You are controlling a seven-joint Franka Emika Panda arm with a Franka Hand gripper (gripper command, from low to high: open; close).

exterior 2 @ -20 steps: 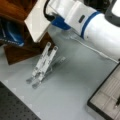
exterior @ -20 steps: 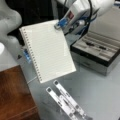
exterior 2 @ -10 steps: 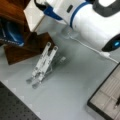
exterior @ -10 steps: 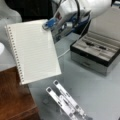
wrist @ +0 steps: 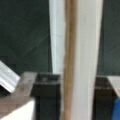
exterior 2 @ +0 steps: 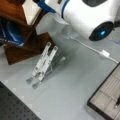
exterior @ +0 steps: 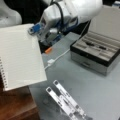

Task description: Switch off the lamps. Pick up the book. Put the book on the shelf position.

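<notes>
My gripper [exterior: 34, 29] is shut on the top right corner of the book [exterior: 20, 56], a white lined spiral notebook held up at a front view's left. The book hangs tilted above the shelf position [exterior: 15, 106], the dark reddish-brown wooden top, and I cannot tell whether they touch. In a front view only a white corner of the book [exterior 2: 31, 11] shows beside the wooden furniture [exterior 2: 15, 15]. In the wrist view the book [wrist: 83, 50] stands edge-on between my dark fingers [wrist: 47, 93]. A pale cream lamp shade [exterior: 8, 15] shows in part at the top left.
An open grey case [exterior: 97, 52] with tools stands at the right, also seen at the lower right [exterior 2: 107, 97]. A folding metal stand stands on the grey table [exterior: 95, 90] near the shelf. A white cable [exterior: 51, 61] crosses the table. A blue object [exterior 2: 10, 32] sits inside the furniture.
The arm has carried the book steadily to a front view's left, from above the grey table to above the wooden top. The grip has stayed shut.
</notes>
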